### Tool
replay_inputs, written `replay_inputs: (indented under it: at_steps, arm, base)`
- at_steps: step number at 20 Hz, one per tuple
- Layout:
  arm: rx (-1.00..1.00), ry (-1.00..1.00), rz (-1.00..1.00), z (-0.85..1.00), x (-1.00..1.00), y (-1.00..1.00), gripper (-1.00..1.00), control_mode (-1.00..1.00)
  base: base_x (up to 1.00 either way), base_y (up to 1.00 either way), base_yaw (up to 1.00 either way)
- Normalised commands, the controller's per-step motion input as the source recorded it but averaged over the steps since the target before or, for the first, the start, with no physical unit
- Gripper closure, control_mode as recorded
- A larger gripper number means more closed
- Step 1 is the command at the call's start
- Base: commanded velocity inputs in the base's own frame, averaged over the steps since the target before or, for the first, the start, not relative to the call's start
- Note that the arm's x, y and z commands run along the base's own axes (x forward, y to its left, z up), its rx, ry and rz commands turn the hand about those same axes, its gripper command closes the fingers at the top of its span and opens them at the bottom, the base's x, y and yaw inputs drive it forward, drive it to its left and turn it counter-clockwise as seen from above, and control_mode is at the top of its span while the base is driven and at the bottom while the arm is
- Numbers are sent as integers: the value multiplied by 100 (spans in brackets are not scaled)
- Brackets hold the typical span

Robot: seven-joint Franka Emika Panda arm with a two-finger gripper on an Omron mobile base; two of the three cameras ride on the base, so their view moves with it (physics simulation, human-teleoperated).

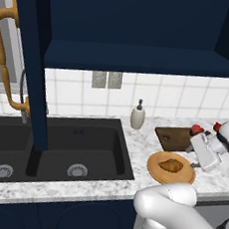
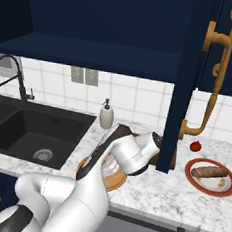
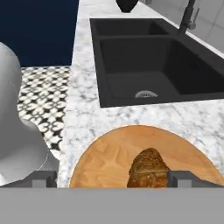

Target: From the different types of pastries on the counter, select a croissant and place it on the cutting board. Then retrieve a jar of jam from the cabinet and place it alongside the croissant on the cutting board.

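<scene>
Croissant [image 1: 170, 165] lies on round tan wooden plate [image 1: 155, 173] on marble worktop [image 1: 129, 185], just in front of dark cutting board [image 1: 171, 137]. Pincer [image 3: 113, 178] hovers low to right of croissant, fingers apart. Cabinet door [image 2: 184, 84] open. No readable labels.

A golden-brown croissant [image 3: 148, 169] is seen lying on a round wooden plate [image 3: 109, 153] near the counter [image 3: 87, 109] front edge, beside the black double sink [image 3: 153, 65], with patterned floor [image 3: 41, 96] beyond the edge.
</scene>
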Motion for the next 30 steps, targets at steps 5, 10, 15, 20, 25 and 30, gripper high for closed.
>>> replay_inputs:
  at_steps: [5,10,15,20,25,30]
  arm:
    - [-5,2,-6,-55,88,-22,-100,-100]
    - [2,2,0,-23,35,-16,-100,-100]
    - [0,-3,0,-9,-23,-3,-100,-100]
    - [0,-12,0,-19,-55,2,-100,-100]
    - [0,0,0,-2,1,7,-100,-100]
    - [1,0,8,-3,24,4,-100,-100]
  base:
    - [0,0,0]
    - [0,0,0]
    - [0,0,0]
    - [0,0,0]
    - [0,0,0]
    - [0,0,0]
